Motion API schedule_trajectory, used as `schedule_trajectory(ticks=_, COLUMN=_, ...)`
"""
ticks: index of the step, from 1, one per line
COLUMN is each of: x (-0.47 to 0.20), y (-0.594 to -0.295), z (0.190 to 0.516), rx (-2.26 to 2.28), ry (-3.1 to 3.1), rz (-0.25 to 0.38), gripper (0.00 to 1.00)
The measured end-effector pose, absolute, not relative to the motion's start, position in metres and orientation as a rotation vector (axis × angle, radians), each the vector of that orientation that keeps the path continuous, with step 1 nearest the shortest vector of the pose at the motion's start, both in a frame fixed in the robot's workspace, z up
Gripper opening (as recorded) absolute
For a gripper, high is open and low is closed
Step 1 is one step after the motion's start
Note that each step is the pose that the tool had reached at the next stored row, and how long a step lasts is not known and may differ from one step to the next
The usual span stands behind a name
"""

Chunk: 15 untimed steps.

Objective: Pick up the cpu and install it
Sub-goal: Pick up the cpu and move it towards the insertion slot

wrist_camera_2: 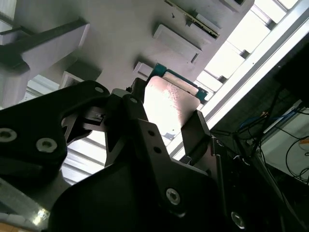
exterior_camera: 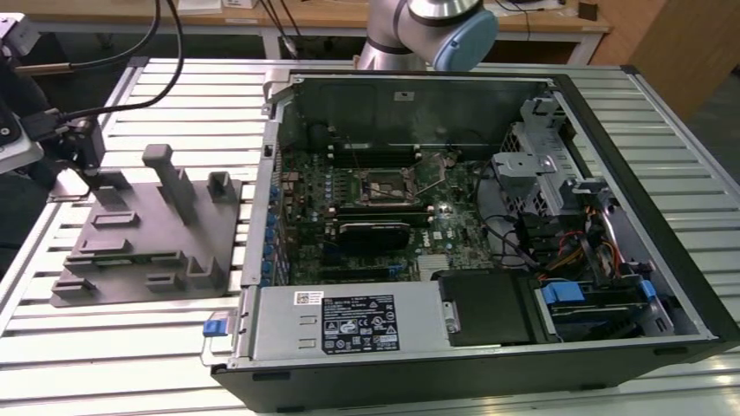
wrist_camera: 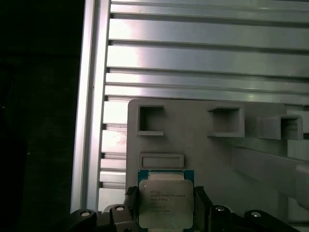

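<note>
The cpu [wrist_camera: 165, 203] is a small square chip with a silvery top and a green rim. It sits between the two black fingers of my gripper [wrist_camera: 165, 200] over the grey holder block [wrist_camera: 203, 145]. One finger [wrist_camera: 131, 197] presses each side edge, so the gripper is shut on the chip. In the second wrist view the cpu [wrist_camera_2: 166, 104] shines between the same fingers [wrist_camera_2: 195, 130] of the gripper [wrist_camera_2: 164, 121]. In the exterior view my gripper [exterior_camera: 83, 169] hangs at the far corner of the holder block [exterior_camera: 151, 234], on the exterior view's left.
An open computer case [exterior_camera: 647, 173] lies at the exterior view's right, its motherboard socket [exterior_camera: 386, 186] near the middle of the board. One tall grey post rises from the holder block. The slatted metal table [exterior_camera: 104, 347] carries both, with cables [exterior_camera: 151, 78] trailing behind.
</note>
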<state>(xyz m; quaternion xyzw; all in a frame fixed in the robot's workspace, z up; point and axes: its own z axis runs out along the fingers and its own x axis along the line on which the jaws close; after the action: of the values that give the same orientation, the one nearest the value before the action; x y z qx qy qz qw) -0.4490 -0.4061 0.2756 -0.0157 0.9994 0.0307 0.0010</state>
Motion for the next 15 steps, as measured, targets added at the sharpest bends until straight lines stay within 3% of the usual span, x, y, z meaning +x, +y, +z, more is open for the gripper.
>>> schedule_trajectory(ticks=15, x=-0.449, y=-0.406, z=0.318, rx=-0.049, ry=3.137, rz=0.109, gripper=0.54)
